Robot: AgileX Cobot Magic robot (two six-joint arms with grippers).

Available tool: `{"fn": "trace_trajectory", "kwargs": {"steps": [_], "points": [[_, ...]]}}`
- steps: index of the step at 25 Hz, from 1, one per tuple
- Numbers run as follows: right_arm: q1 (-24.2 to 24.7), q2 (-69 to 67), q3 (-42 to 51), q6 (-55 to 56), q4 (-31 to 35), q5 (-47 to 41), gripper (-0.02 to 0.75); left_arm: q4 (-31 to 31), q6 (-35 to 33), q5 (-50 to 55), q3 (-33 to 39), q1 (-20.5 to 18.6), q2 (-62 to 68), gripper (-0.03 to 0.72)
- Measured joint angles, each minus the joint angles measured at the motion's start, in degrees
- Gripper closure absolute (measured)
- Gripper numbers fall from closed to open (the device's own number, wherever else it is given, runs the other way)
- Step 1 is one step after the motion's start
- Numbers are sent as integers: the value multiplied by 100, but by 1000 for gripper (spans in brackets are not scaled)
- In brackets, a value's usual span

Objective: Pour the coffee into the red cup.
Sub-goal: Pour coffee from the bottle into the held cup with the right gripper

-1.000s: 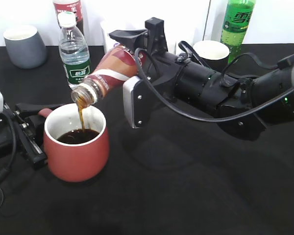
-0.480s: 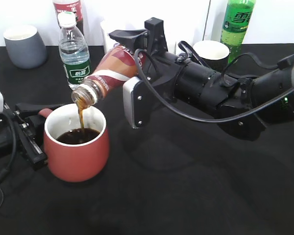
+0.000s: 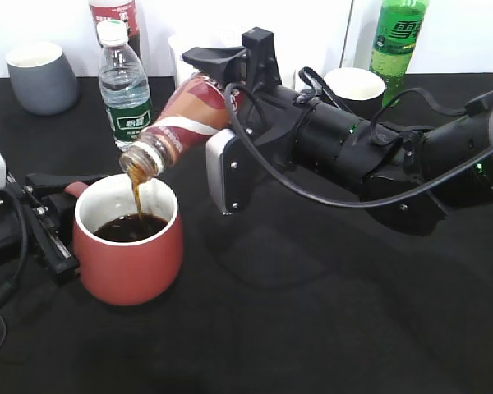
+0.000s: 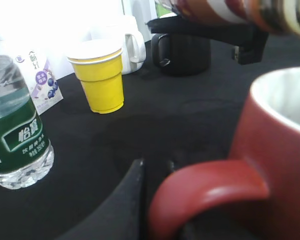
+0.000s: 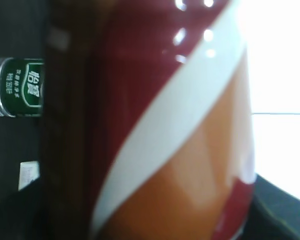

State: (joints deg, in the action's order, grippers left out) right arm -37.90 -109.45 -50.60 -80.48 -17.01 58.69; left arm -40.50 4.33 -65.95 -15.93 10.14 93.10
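The red cup (image 3: 135, 263) stands at the front left with dark coffee in it; its handle (image 4: 205, 190) shows low in the left wrist view. My left gripper (image 3: 62, 217) is shut on the handle. My right gripper (image 3: 222, 78) is shut on the coffee bottle (image 3: 185, 119), tilted mouth-down over the cup. A thin brown stream (image 3: 137, 197) runs from the mouth into the cup. The bottle's label (image 5: 180, 150) fills the right wrist view and hides the jaws.
A water bottle with a green label (image 3: 125, 86), a grey cup (image 3: 41, 75), a black mug (image 3: 357, 89) and a green soda bottle (image 3: 397, 37) stand along the back. The left wrist view shows a yellow paper cup (image 4: 101, 77) and a white mug (image 4: 130, 42).
The bottle stays tilted and the stream keeps running. The coffee level in the cup has risen slightly. Neither arm has visibly moved.
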Motion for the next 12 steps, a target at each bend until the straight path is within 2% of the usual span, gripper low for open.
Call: {"fn": "trace_trajectory", "kwargs": {"steps": [12], "points": [[0, 0, 0, -12, 5, 0, 205, 0, 0, 2, 0, 0, 0, 606]]}}
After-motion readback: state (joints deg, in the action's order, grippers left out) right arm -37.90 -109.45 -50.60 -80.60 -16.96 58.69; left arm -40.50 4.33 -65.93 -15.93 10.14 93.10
